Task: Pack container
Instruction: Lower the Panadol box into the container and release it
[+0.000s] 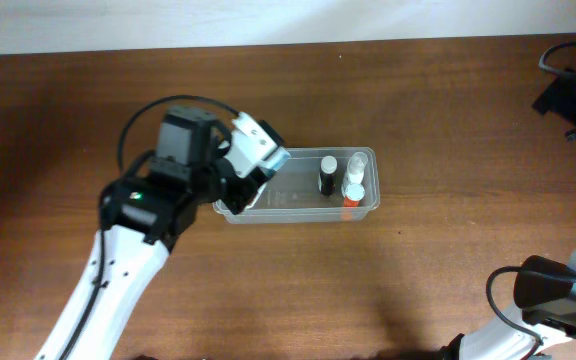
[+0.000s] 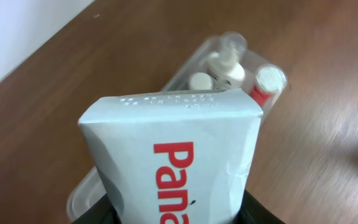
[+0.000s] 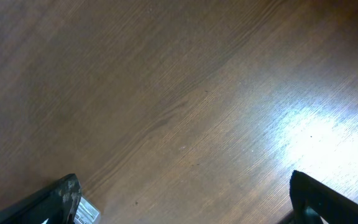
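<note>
Left jaws: clenched on a tilted box (image 2: 173,162). Right jaws: released, hung over bare worktop (image 3: 179,93). Risk: let go from there, the box might have caught the container's (image 1: 293,195) rim and tipped out, or slid into the bottles (image 1: 354,178), toppling them. Container: lay at frame centre, left end under the left jaws, well apart from the right.

1 container (image 1: 293,195); 3 sm. bottles (image 1: 327,177); 1 white box (image 2: 173,155) w/ red print; 2 robot arms (image 1: 118,270)
</note>
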You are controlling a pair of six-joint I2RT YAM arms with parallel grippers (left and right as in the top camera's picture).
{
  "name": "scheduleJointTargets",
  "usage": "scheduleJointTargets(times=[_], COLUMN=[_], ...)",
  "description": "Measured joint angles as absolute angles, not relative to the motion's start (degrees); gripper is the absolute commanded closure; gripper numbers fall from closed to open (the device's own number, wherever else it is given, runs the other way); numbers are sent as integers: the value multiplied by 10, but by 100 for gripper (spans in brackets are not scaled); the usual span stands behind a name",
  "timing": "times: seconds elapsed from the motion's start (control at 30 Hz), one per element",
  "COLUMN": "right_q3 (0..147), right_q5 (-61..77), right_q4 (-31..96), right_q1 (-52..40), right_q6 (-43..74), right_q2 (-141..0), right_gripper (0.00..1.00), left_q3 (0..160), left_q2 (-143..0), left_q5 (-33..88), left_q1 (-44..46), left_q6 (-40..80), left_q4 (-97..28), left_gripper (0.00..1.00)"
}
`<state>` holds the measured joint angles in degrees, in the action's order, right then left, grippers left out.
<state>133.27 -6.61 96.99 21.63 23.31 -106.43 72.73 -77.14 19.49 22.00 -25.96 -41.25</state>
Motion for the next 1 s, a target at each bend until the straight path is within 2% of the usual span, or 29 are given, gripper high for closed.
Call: scheduleJointTargets(times=[0.27,0.43,0.53,1.0], right_q3=[1333,1333,1333,1333], right_q5=[-66,-66,-66,-66], right_q4=[970,970,970,970], right_q1=[216,216,216,216], right_q6=[233,233,233,233], right_q2=[-1064,-1064,-1064,-1064], right_gripper=[2,2,2,2], left_q3=[727,727,727,727], left_q2=[-850,-905,-925,-958], left_q5=[161,143,140,136], left_q1=[260,260,260,260], left_q6=[-427,-486,-517,-650], left_q4=[-403,-379,-373,-365], left_gripper=[60,60,57,57])
